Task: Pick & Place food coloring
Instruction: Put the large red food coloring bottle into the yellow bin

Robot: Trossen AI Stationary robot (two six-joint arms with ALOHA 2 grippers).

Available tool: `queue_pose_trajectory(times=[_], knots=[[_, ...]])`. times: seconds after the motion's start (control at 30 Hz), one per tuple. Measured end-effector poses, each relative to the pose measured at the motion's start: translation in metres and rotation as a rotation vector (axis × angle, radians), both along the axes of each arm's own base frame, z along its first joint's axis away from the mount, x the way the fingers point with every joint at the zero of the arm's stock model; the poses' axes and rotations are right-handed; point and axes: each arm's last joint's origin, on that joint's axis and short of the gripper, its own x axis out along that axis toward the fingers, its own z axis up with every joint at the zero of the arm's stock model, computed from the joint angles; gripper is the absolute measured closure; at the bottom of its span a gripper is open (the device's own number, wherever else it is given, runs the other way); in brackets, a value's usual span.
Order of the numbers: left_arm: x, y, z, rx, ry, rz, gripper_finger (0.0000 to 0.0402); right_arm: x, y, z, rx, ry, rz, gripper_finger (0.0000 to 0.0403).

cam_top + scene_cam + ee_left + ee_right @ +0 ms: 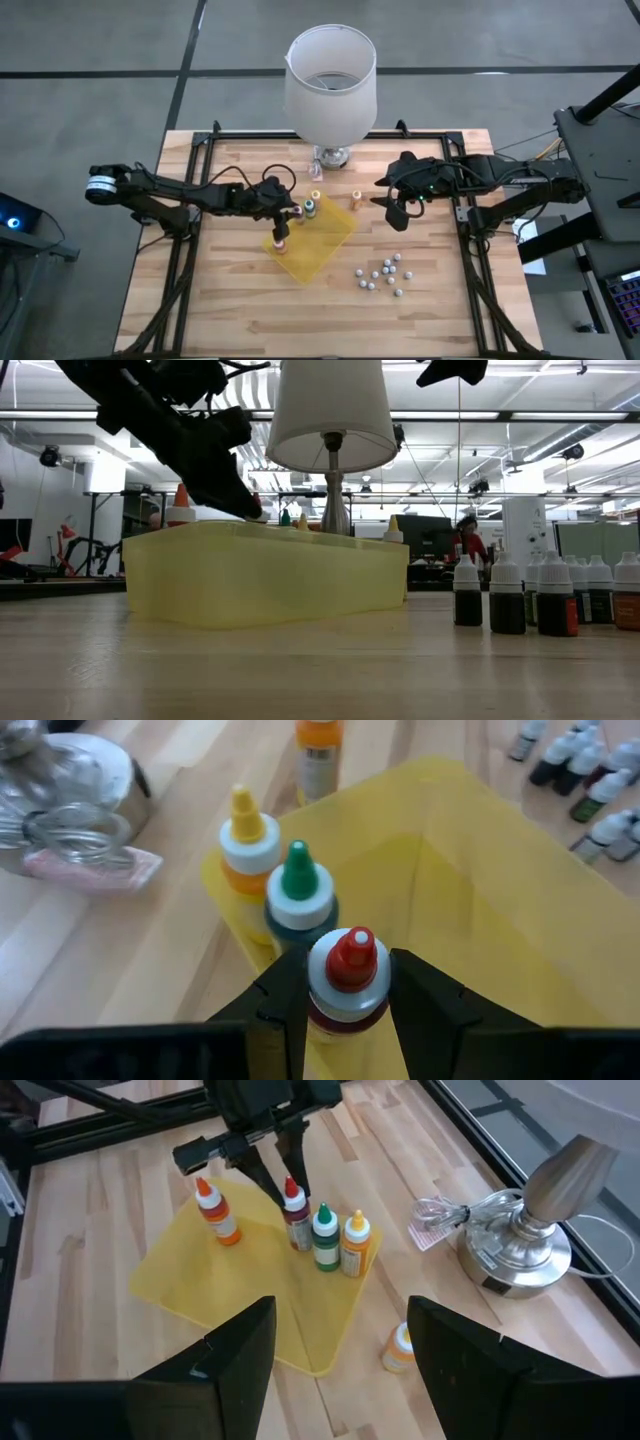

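Watching your left gripper (pixel 347 1010): fingers clamp red-capped bottle (pixel 350 982) inside yellow tray (pixel 480 920), near its edge, green-capped bottle (pixel 299 898) just beside. Right gripper (pixel 340 1345) hovers open, well apart, over bare wood.

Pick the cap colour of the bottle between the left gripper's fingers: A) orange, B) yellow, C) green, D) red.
D: in the left wrist view the left gripper has its fingers closed on either side of the red-capped bottle, while the green-capped bottle and the yellow-capped bottle stand free behind it on the yellow tray.
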Motion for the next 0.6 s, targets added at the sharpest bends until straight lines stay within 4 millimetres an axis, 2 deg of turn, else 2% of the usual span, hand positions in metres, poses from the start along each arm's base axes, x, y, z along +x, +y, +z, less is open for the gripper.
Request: queue_pose_trajectory(times=[0.23, 0.4, 0.6], knots=[[0.002, -0.002, -0.005, -0.026, 0.020, -0.045, 0.0309, 0.000, 0.000, 0.000, 0.000, -0.001, 0.001, 0.0184], [0.014, -0.001, -0.012, -0.026, 0.043, -0.053, 0.0309, 0.000, 0.000, 0.000, 0.000, -0.002, 0.001, 0.0183], [0.027, -0.001, -0.010, -0.012, 0.047, -0.066, 0.0309, 0.000, 0.000, 0.000, 0.004, -0.004, -0.002, 0.0183]])
